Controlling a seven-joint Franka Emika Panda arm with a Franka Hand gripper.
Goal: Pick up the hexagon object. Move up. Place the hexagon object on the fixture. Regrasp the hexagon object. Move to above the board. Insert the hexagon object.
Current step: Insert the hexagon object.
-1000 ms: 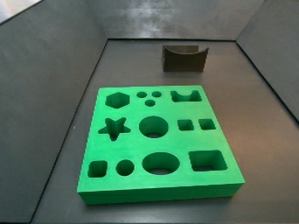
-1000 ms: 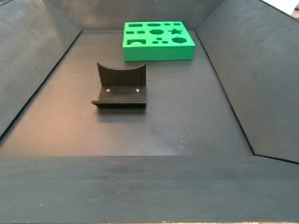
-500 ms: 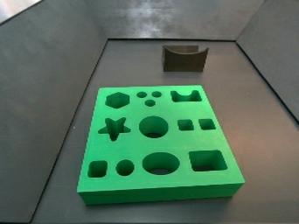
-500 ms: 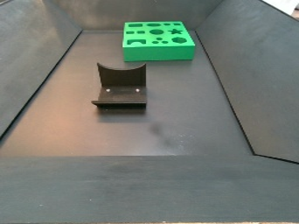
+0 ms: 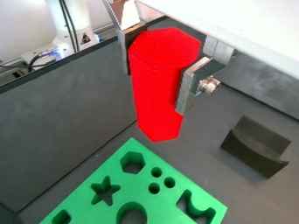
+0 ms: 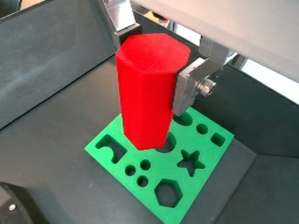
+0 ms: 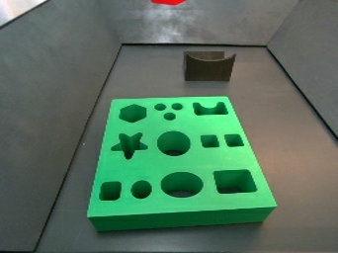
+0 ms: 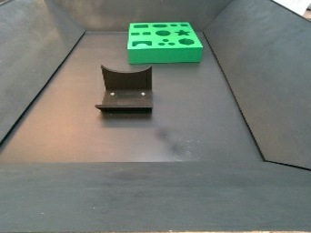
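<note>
End effector (image 5: 158,66) gripping upright hexagon object (image 5: 158,83), seemingly high above board (image 5: 135,188)

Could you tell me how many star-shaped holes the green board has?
1. The star-shaped hole sits on the board along one long edge, between the hexagon hole and a small rounded hole. High above, the gripper holds the hexagon object.

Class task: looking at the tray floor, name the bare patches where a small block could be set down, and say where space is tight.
Bare floor lies between the fixture and the near wall, and along both side walls. A narrower strip separates the fixture from the board. Around the board it is tight: it sits close to the far wall. The pincer, holding the hexagon object, hangs above the board.
</note>
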